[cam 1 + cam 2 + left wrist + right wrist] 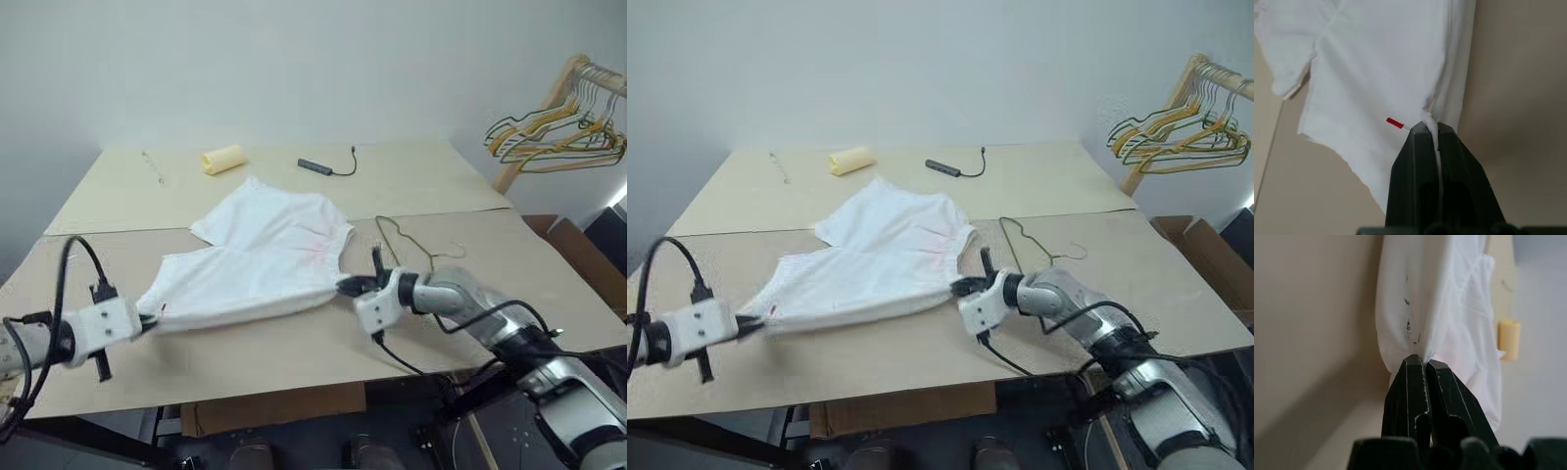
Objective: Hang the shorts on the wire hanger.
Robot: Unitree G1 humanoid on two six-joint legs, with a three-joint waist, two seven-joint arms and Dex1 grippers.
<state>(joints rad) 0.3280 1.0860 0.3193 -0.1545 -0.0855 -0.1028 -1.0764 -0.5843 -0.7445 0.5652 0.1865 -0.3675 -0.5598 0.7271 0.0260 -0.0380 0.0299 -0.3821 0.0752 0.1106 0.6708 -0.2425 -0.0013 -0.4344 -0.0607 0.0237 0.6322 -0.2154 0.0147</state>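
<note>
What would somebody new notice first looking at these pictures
The white shorts stretched across the middle of the cardboard-covered table, pinched at one end by the shut left gripper and at the other by the shut right gripper. Just beyond the right gripper, the thin wire hanger lies flat on the table. At the far right, a wooden rack holds many coloured hangers.

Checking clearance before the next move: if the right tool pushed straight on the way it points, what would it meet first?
The shorts themselves: the right tool is shut on their edge and points into the cloth.
</note>
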